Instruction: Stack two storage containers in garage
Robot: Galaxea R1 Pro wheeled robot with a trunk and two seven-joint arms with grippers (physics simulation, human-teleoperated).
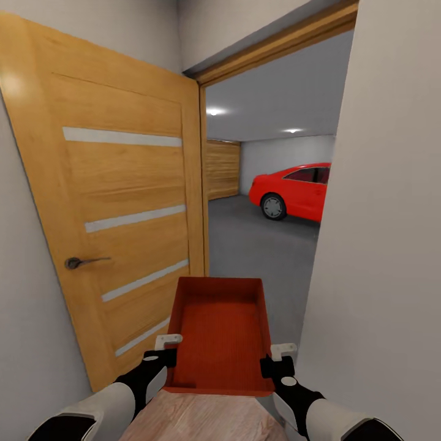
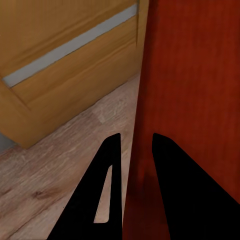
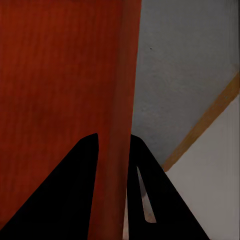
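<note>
One orange-red storage container [image 1: 220, 334] hangs level in front of me, open side up and empty, between both grippers. My left gripper [image 1: 164, 350] is shut on its left wall [image 2: 195, 75], one finger inside and one outside. My right gripper [image 1: 277, 358] is shut the same way on its right wall [image 3: 60, 75]. The other container is out of view. Through the doorway ahead lies the garage with its dark grey concrete floor [image 1: 257, 245]. The light wood-plank floor [image 1: 196, 416] is under me.
A wooden side door [image 1: 116, 202] with a metal handle [image 1: 76, 263] stands open close on my left. A white wall [image 1: 386, 214] is close on my right. In the garage a red car [image 1: 294, 190] stands at the right, and a wood-panelled door wall [image 1: 222, 168] lies beyond.
</note>
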